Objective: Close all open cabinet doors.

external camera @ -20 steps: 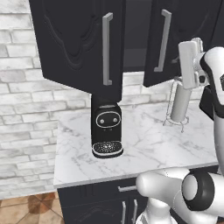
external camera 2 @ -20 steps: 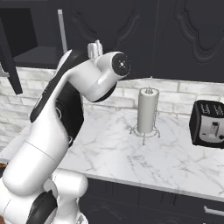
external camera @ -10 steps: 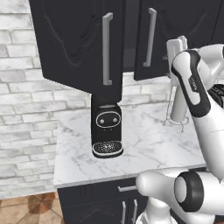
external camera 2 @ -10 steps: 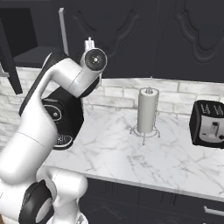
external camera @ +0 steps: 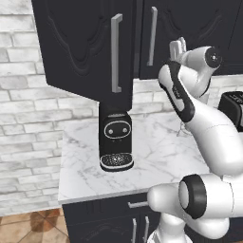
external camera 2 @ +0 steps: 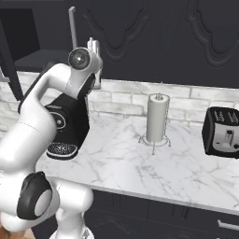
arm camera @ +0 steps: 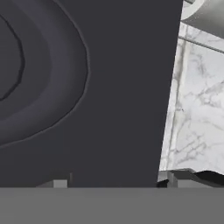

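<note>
The right cabinet door had swung from ajar to nearly flush, pushed by the hand pressed against its face; whether the hand was spread or clenched I could not tell; the left cabinet door hung wide open, awaiting closing.

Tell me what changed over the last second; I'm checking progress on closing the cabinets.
The right black raised-panel cabinet door swung from ajar to nearly flush, pushed by the white arm's gripper, which moved left and toward the cabinets. The left black cabinet door stayed swung open. The black coffee machine, paper-towel holder and toaster stayed put.
</note>
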